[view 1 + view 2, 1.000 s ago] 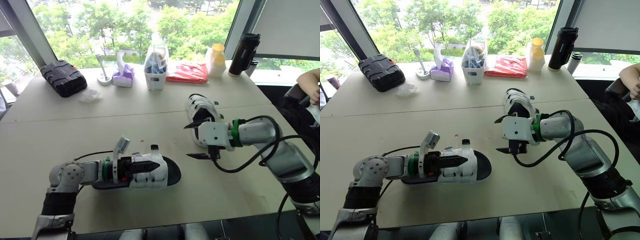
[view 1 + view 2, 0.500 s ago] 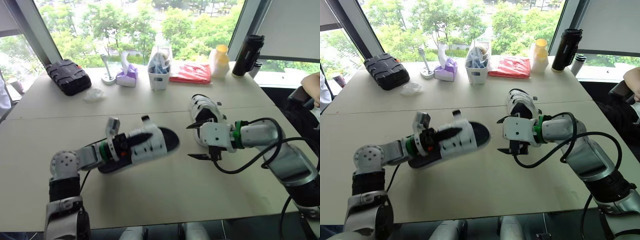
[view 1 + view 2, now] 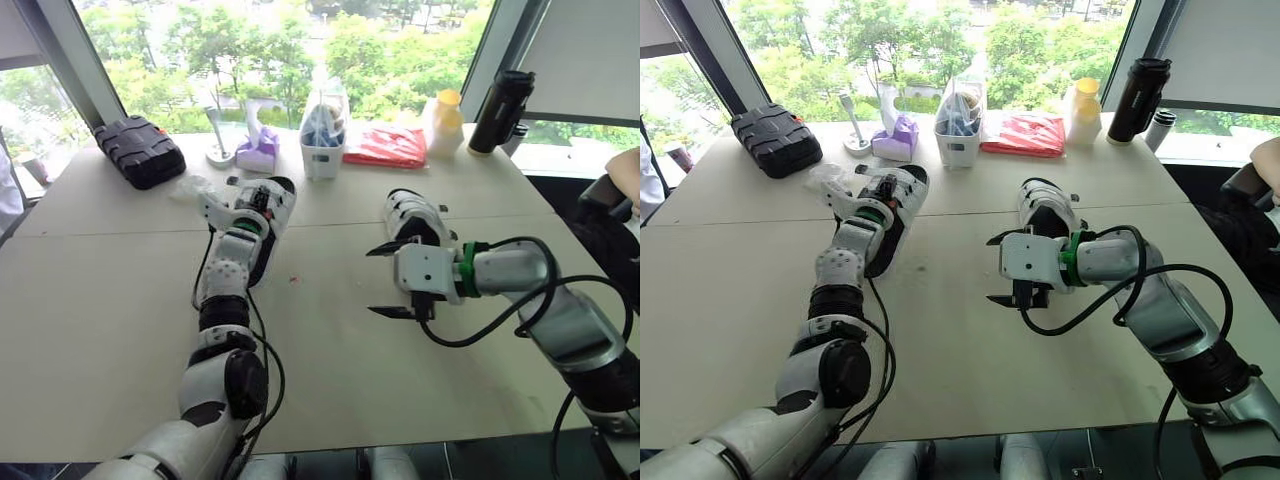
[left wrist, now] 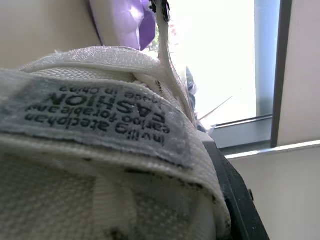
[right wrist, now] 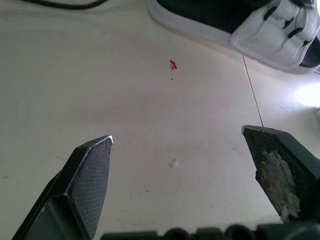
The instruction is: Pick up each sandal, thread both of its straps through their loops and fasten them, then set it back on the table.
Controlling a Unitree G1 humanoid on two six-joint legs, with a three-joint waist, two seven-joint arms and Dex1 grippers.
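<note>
My left hand [image 3: 243,203] grips the sandal [image 3: 272,205] by its webbing, at eleven o'clock over the counter [image 3: 100,300]. My right hand [image 3: 374,282] hangs open beside the other sandal [image 3: 412,215] at one o'clock. I judge them light, with stiff soles and floppy straps: pinch the strap tips.

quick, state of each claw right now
Left claw: closed on the sandal.
Right claw: open, holding nothing.

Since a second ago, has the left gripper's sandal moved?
Yes. The sandal went farther out, onto the table seam, toward the purple tissue pack.
</note>
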